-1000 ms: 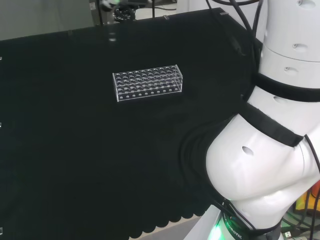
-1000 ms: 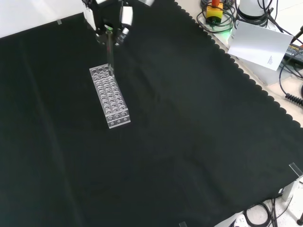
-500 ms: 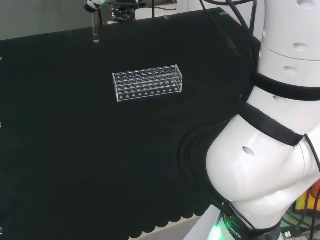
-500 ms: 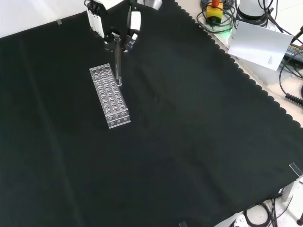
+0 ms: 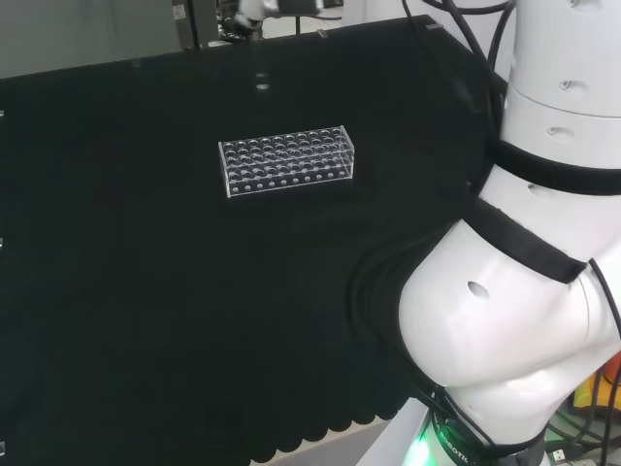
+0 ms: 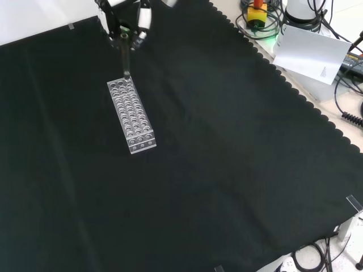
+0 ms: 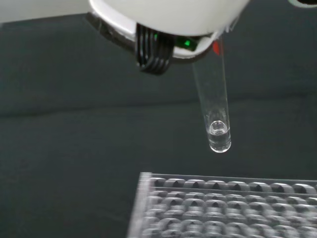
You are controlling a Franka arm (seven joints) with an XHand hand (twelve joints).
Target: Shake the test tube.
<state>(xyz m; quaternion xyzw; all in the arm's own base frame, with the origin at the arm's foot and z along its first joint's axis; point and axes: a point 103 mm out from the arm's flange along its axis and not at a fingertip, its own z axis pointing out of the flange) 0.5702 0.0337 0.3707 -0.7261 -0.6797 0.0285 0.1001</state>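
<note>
Matt black cloth (image 6: 227, 147) is seen covering the table; the test tube (image 7: 214, 106) and rack (image 6: 131, 115) look clear and glossy.

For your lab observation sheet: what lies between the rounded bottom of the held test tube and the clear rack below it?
Nothing. In the wrist view the test tube hangs from the hand clear of the rack, with bare black cloth behind the gap.

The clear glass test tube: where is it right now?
In the front view, the clear glass test tube hangs from the hand near the top left, its lower end just above the far end of the clear plastic rack, outside any hole.
</note>
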